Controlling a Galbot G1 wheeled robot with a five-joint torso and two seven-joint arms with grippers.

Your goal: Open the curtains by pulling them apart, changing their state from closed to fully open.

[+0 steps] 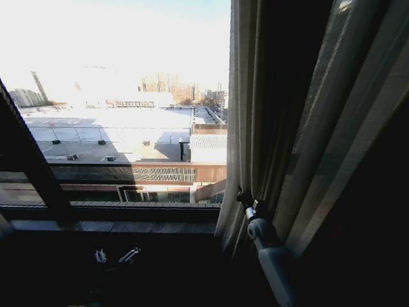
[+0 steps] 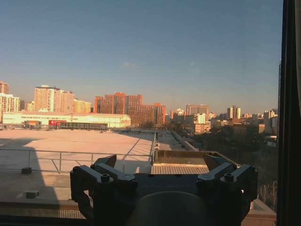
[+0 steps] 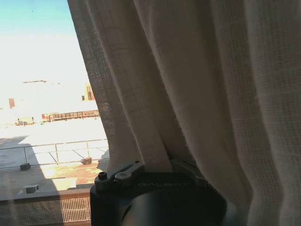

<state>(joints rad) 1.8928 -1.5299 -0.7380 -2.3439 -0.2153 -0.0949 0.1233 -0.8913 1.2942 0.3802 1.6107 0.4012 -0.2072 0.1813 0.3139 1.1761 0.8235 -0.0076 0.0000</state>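
At right of frame: curtains (image 1: 255,115) bunched, window bare.
Right gripper (image 1: 246,198): clamped on a pleat (image 3: 155,150) — soft, light, slippery.
Left gripper (image 2: 162,176): spread, holding nothing.

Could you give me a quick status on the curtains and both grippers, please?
Right gripper shut on curtain, bunched at window's right side. Left gripper open, facing bare glass. Nothing in the way.

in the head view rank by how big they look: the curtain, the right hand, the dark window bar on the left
1. curtain
2. window bar
3. right hand, pinched on the curtain's fold
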